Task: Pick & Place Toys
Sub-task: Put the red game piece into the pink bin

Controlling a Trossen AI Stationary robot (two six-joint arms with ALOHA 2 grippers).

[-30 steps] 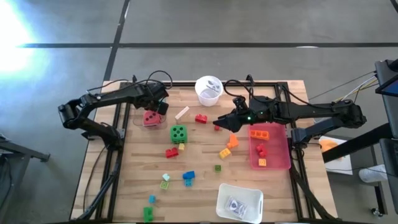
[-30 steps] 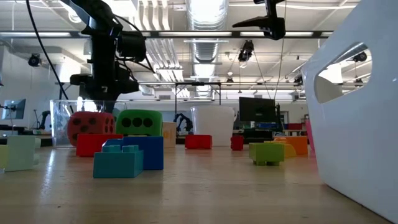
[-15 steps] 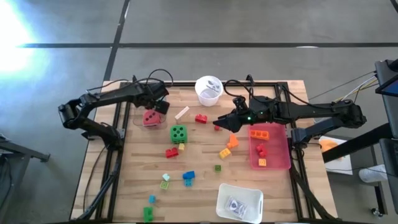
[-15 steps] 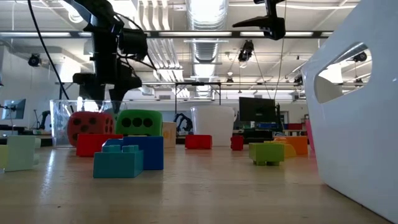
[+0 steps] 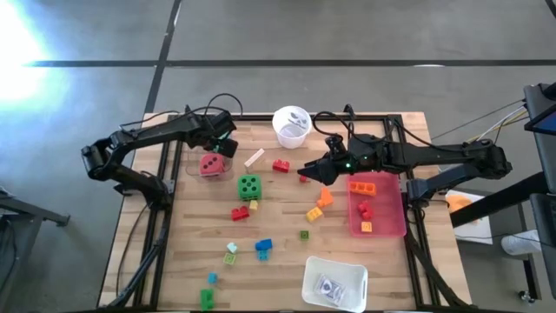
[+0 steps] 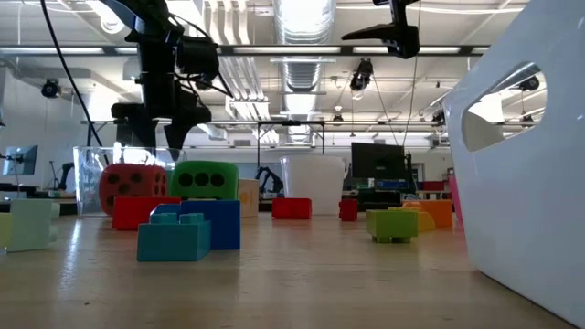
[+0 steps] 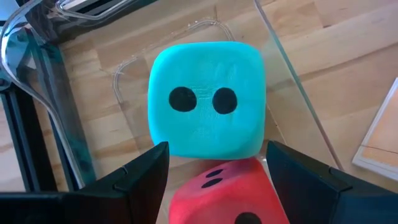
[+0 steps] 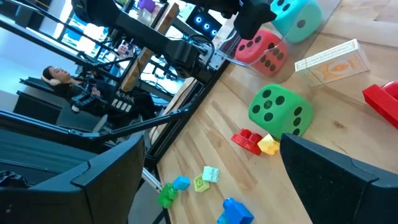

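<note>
The left gripper (image 7: 214, 165) hangs right over the teal die (image 7: 207, 99) in the clear box (image 7: 283, 56), its fingers apart and holding nothing. The red die (image 7: 224, 193) touches it.

light: bright, even | source: ceiling strip lights (image 6: 302, 18) in low view | glare: washed-out floor (image 5: 22, 30) corner in high view | blur: near white tray (image 6: 530, 174) soft

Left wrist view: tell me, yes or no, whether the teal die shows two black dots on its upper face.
Yes: the teal die shows two black dots side by side on its upper face, inside the clear container.
</note>
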